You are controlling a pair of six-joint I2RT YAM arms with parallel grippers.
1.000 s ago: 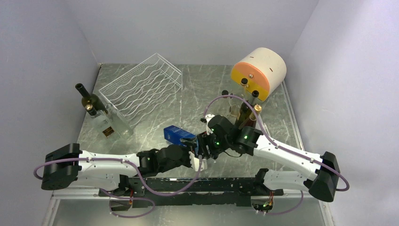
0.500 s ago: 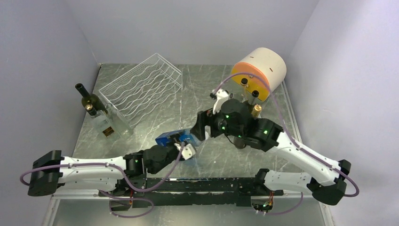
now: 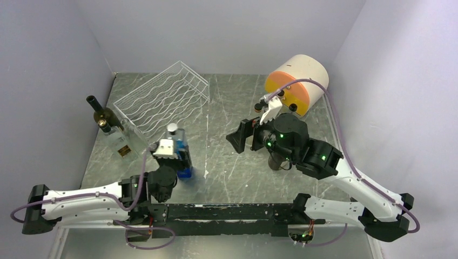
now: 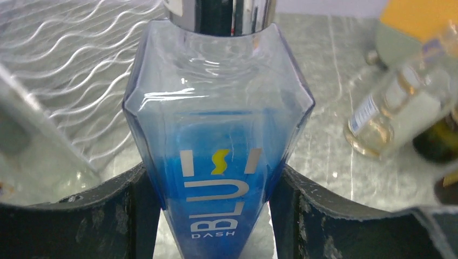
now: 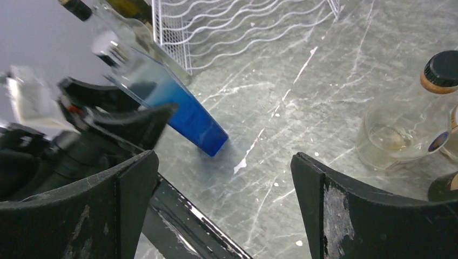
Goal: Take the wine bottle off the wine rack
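The blue wine bottle [image 3: 179,152] with a silver cap is held tilted off the white wire wine rack [image 3: 162,100], its base in the air above the table in front of the rack. My left gripper [image 3: 174,157] is shut on it; in the left wrist view both fingers press the sides of the blue bottle [image 4: 219,151] with the rack [image 4: 70,70] behind. My right gripper [image 3: 243,136] is open and holds nothing, to the right of the bottle. The right wrist view shows the bottle [image 5: 183,116] leaning beyond the wide jaws of the right gripper [image 5: 224,162]. No bottle lies on the rack [image 5: 243,32].
A dark green bottle [image 3: 102,113] and a clear bottle [image 3: 123,143] stand left of the rack. An orange-faced cream cylinder [image 3: 297,81] sits at the back right with several bottles beside it, one clear with a black cap [image 5: 410,118]. Walls close in on three sides.
The right gripper let go of the blue bottle, opened wide and rose toward the back of the table. The left arm pulled back and swung the bottle left and upright.
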